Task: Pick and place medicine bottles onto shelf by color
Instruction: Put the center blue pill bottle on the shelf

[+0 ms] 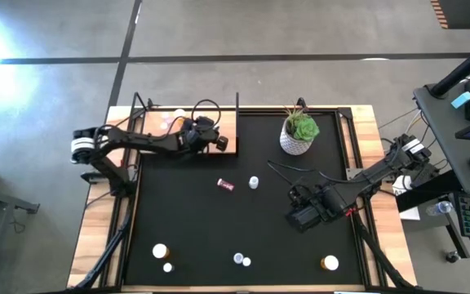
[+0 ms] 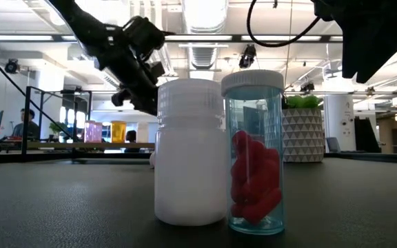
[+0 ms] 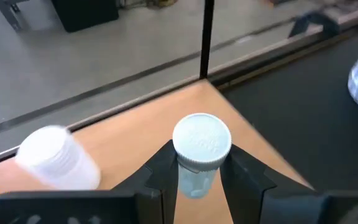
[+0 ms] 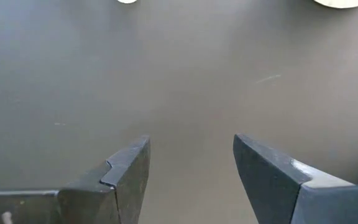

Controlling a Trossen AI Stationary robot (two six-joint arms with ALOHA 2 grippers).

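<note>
A potted green plant [image 1: 299,132] stands at the far edge of the black mat [image 1: 194,220], between the two arms. The left gripper [image 3: 197,180] hangs over the wooden shelf [image 1: 227,122], clamped on a pale blue-green bottle [image 3: 199,155] with a white cap; another white bottle [image 3: 58,158] lies on the shelf beside it. The right gripper [image 4: 191,168] hovers over bare mat, fingers apart and empty. Close to the low camera, a white bottle [image 2: 189,151] touches a clear bottle [image 2: 253,151] holding red pills. Other bottles, including a pink one [image 1: 225,185] lying on its side, are scattered across the mat.
</note>
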